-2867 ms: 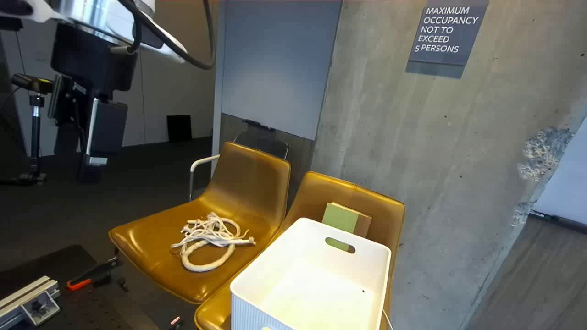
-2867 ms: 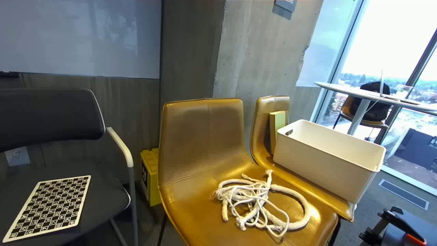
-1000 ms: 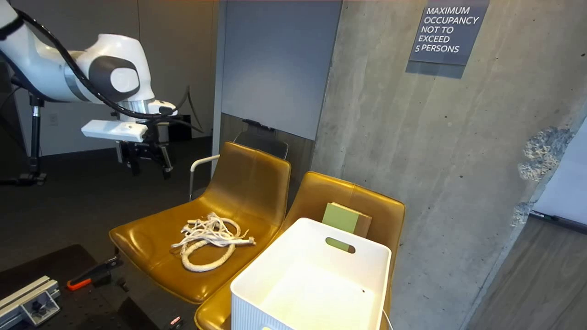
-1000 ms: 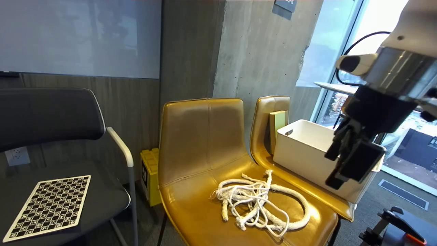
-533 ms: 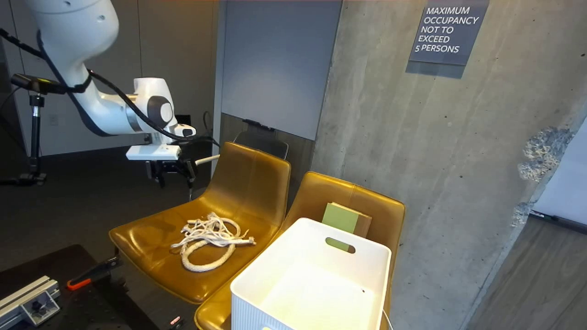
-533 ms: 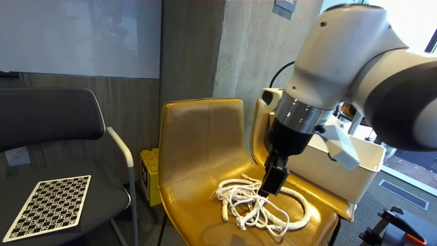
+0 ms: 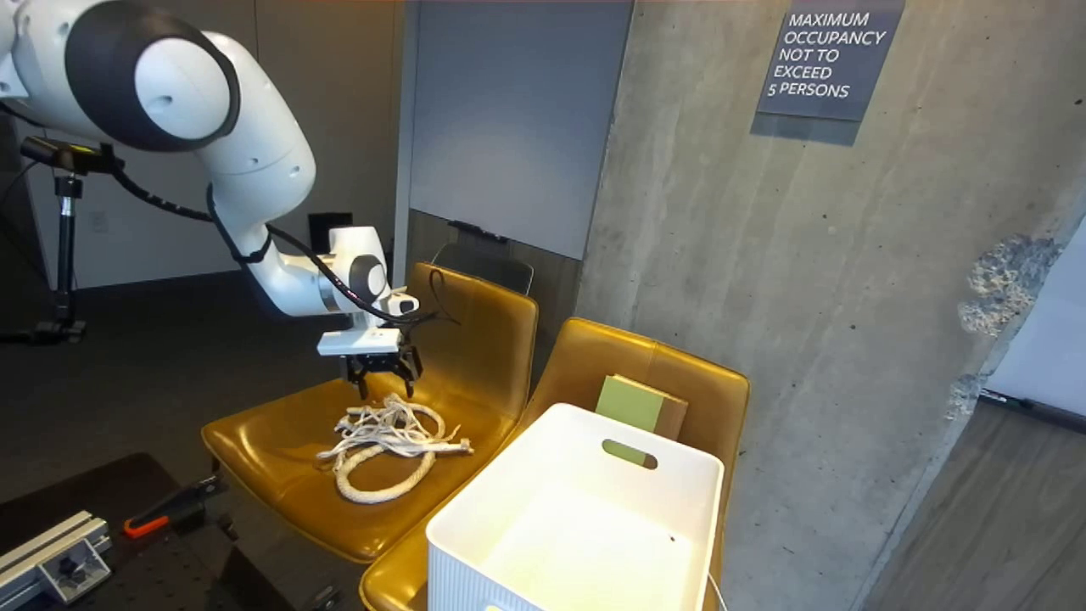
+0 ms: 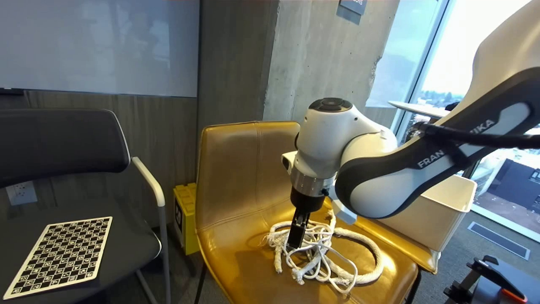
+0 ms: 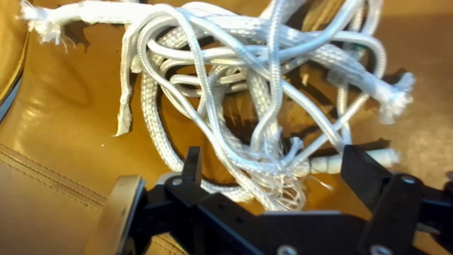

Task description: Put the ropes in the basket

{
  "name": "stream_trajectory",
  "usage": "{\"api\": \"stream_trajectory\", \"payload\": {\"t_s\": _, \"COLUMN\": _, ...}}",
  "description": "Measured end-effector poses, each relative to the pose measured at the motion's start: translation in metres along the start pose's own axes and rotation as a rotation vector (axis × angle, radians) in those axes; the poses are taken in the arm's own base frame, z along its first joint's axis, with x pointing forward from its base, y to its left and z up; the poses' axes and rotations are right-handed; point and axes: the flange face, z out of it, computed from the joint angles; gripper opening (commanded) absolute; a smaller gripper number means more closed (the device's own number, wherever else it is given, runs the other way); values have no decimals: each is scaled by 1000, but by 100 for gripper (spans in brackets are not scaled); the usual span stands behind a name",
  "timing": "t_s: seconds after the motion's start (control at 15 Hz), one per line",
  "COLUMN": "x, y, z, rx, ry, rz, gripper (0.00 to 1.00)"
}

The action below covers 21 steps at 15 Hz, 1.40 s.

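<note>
Plainly, the claw [image 9: 270,148] gapes above the ropes [image 9: 262,94], the basket [image 7: 585,518] appearing in both exterior views only.

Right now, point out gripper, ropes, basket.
Gripper [image 9: 270,157]: wrist view, midway between its fingertips.
Ropes [image 7: 394,440]: in an exterior view, on tangled strands mid-pile.
Basket [image 7: 624,485]: in an exterior view, inside of its far end wall.

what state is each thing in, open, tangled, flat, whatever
Gripper: open, holding nothing
Ropes: tangled, some ends frayed, lying on a brown chair
Basket: upright, open-topped, no rope visible inside
Checkered board: flat, pattern up, on a dark chair
Green-and-brown object: partly hidden behind the basket
</note>
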Motion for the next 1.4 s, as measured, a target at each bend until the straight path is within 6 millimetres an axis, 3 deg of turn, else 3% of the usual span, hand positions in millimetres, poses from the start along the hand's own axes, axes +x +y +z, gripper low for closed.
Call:
{"api": "stream_trajectory", "payload": {"t_s": 0.33, "x": 6, "y": 10, "z": 64, "rx": -22, "ry": -96, "rz": -23, "gripper": 100}}
{"api": "stream_trajectory", "payload": {"t_s": 0.4, "x": 6, "y": 10, "z": 73, "rx": -24, "ry": -114, "rz": -27, "gripper": 93}}
{"api": "stream_trajectory", "payload": {"t_s": 0.47, "x": 7, "y": 10, "z": 80, "rx": -26, "ry": -131, "rz": -31, "gripper": 72}}
{"api": "stream_trajectory", "payload": {"t_s": 0.53, "x": 9, "y": 11, "z": 85, "rx": -28, "ry": -148, "rz": -33, "gripper": 69}}
{"api": "stream_trajectory", "payload": {"t_s": 0.67, "x": 11, "y": 14, "z": 89, "rx": -32, "ry": -176, "rz": -40, "gripper": 61}}
{"api": "stream_trajectory", "payload": {"t_s": 0.93, "x": 9, "y": 20, "z": 85, "rx": -32, "ry": -222, "rz": -37, "gripper": 30}}
{"api": "stream_trajectory", "payload": {"t_s": 1.2, "x": -7, "y": 35, "z": 85, "rx": -8, "ry": -276, "rz": -5, "gripper": 2}}
{"api": "stream_trajectory", "payload": {"t_s": 1.4, "x": -26, "y": 56, "z": 79, "rx": 13, "ry": -311, "rz": 24, "gripper": 0}}
